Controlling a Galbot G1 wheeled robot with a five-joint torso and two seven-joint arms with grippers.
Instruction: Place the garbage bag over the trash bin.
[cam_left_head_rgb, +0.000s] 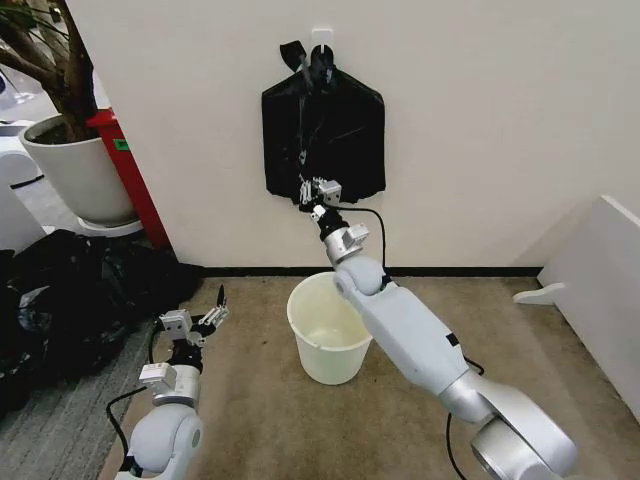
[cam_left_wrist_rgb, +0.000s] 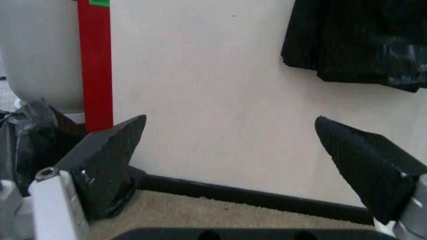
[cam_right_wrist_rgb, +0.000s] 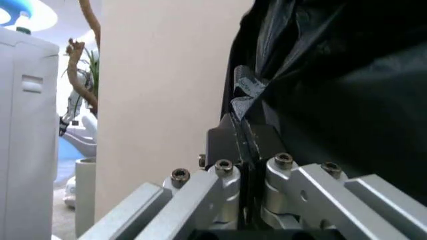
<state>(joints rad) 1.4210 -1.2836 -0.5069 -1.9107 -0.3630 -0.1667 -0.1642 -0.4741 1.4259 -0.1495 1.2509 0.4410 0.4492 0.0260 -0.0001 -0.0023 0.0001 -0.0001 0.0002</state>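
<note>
A flat square black bundle (cam_left_head_rgb: 323, 140) hangs by its knotted top from a hook on the wall. My right gripper (cam_left_head_rgb: 308, 189) reaches up to the bundle's lower edge. In the right wrist view the right gripper (cam_right_wrist_rgb: 238, 131) is shut, pinching a thin fold of glossy black film, the garbage bag (cam_right_wrist_rgb: 248, 93), still lying against the bundle (cam_right_wrist_rgb: 333, 75). The trash bin (cam_left_head_rgb: 330, 362), a cream-white bucket, stands upright on the carpet under that arm. My left gripper (cam_left_head_rgb: 195, 318) hovers low at the left, open and holding nothing, also seen as the left gripper (cam_left_wrist_rgb: 230, 120).
A large heap of black plastic (cam_left_head_rgb: 70, 290) sprawls at the left. Behind it stand a white plant pot (cam_left_head_rgb: 75, 170) and a red post (cam_left_head_rgb: 130, 175). A white panel (cam_left_head_rgb: 600, 290) leans at the right. The wall closes the back.
</note>
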